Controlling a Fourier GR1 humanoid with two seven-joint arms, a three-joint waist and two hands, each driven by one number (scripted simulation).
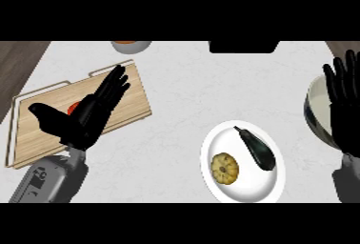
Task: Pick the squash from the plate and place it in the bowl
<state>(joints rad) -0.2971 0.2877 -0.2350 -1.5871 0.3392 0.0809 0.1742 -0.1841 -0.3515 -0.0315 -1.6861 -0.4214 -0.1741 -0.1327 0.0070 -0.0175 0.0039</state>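
Squash [225, 167] on plate [219, 143], beside eggplant [256, 148]: likely rigid, light; grasp across ribbed sides. Both hands open: left hand [88, 114], right hand [346, 102].

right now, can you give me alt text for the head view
A white plate on a pale counter holds a yellow squash beside a dark eggplant. The open left hand hovers over a wooden cutting board; the open right hand covers a bowl.
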